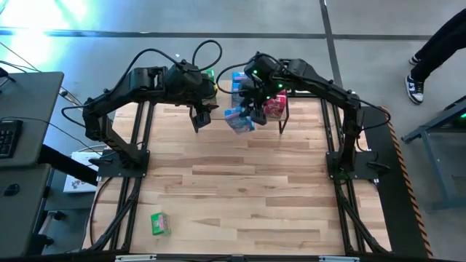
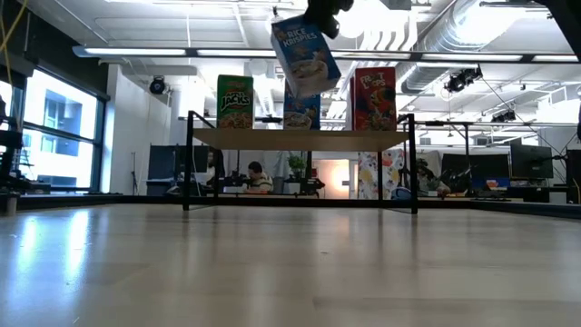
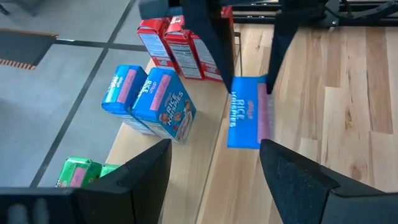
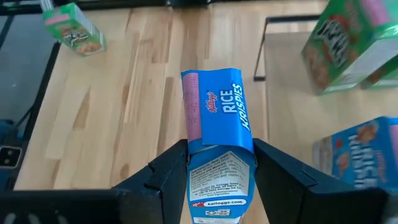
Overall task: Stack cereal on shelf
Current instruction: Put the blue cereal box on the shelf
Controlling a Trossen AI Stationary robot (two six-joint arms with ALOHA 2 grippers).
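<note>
The right claw [image 4: 214, 165] pinches a blue cereal box [image 4: 216, 124] by its end, holding it tilted in the air just in front of the shelf [image 2: 300, 139]. On the shelf stand green boxes [image 2: 235, 102], blue boxes [image 3: 152, 99] and red boxes [image 2: 374, 98], partly hidden behind the arms from above. The left claw [image 3: 214, 165] hangs spread and empty beside it. One green box [image 1: 160, 223] lies alone on the tabletop [image 1: 240, 196], near left.

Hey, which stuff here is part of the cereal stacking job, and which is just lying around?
Job:
- blue box in right hand
- shelf
- boxes on shelf
- green box on table

Lying about:
- keyboard
- papers
</note>
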